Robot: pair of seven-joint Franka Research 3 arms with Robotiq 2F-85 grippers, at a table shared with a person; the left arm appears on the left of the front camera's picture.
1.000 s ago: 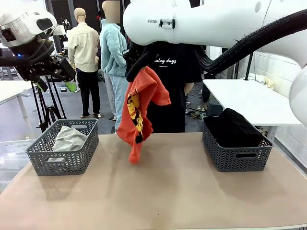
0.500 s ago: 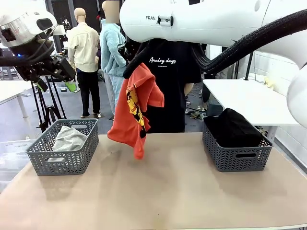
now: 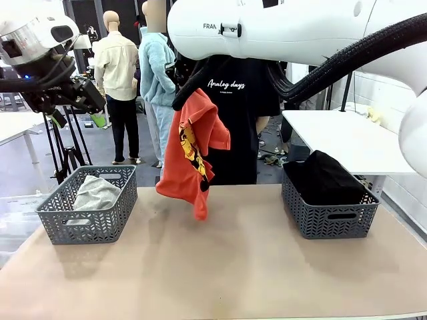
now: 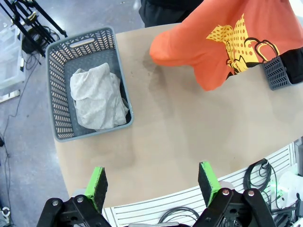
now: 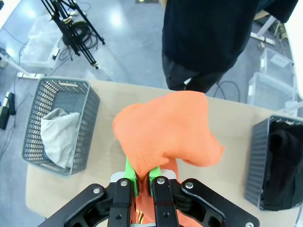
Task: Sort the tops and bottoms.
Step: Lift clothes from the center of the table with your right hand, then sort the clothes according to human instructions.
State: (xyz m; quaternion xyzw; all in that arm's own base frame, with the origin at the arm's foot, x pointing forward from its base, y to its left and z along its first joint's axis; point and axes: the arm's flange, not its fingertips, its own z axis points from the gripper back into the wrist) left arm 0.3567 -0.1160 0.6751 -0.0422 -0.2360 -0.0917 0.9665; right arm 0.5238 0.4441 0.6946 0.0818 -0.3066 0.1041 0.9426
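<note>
so, from the left: the left gripper (image 4: 154, 182) hangs wide apart, holding nothing, above the table (image 3: 267, 267). the light grey top (image 3: 95, 192) lies in the left basket (image 3: 87, 223). the right gripper (image 5: 143, 178) is pinched on the orange-red top (image 3: 193, 150) (dangling mid-table). black bottoms (image 3: 323, 177) fill the right basket (image 3: 330, 220).
</note>
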